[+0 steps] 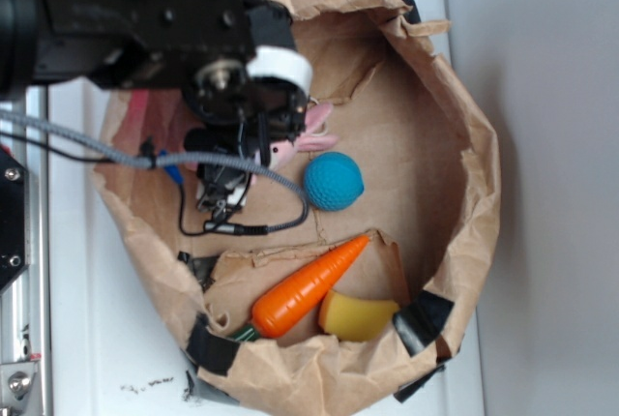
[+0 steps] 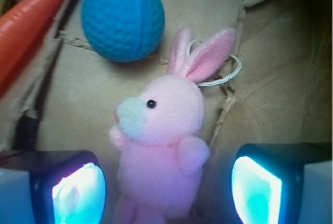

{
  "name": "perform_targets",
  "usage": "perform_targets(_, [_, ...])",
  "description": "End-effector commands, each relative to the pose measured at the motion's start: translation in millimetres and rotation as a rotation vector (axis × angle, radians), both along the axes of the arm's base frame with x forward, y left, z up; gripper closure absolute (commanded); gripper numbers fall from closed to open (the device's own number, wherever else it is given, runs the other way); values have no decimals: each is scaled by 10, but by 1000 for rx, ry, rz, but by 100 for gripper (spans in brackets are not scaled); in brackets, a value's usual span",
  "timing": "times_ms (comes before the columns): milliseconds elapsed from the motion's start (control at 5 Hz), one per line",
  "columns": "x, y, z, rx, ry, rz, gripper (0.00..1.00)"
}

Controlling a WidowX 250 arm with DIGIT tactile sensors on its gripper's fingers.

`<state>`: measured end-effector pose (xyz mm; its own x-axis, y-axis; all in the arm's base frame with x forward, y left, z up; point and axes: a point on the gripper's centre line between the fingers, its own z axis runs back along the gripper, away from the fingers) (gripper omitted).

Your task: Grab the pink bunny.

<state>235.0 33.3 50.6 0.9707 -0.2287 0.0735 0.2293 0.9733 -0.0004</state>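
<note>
The pink bunny (image 2: 161, 146) lies on the brown paper floor, ears toward the blue ball (image 2: 123, 16), with a thin white loop at its ears. In the wrist view my gripper (image 2: 166, 190) is open and its two glowing pads (image 2: 78, 193) stand either side of the bunny's body, with a gap on each side. In the exterior view only the bunny's ears and head (image 1: 311, 133) peek out beside the black arm, and the gripper (image 1: 276, 150) hangs right over it, its fingertips hidden.
Everything sits inside a crumpled brown paper bag (image 1: 464, 116) on a white surface. The blue ball (image 1: 334, 181) lies just right of the bunny. An orange carrot (image 1: 308, 286) and a yellow piece (image 1: 356, 315) rest at the front. Grey cables (image 1: 116, 150) hang across the bag's left side.
</note>
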Motion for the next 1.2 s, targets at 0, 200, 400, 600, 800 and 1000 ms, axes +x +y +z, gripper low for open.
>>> perform_targets(0, [79, -8, -266, 85, -59, -7, 0])
perform_targets(200, [92, -23, -293, 107, -73, 6, 0])
perform_targets(400, [171, -45, -240, 91, -61, 29, 100])
perform_targets(600, [286, -58, -160, 71, -55, 35, 100])
perform_targets(800, [285, -92, 158, 10, -53, 54, 100])
perform_targets(1000, [201, -109, 503, -52, -25, 45, 100])
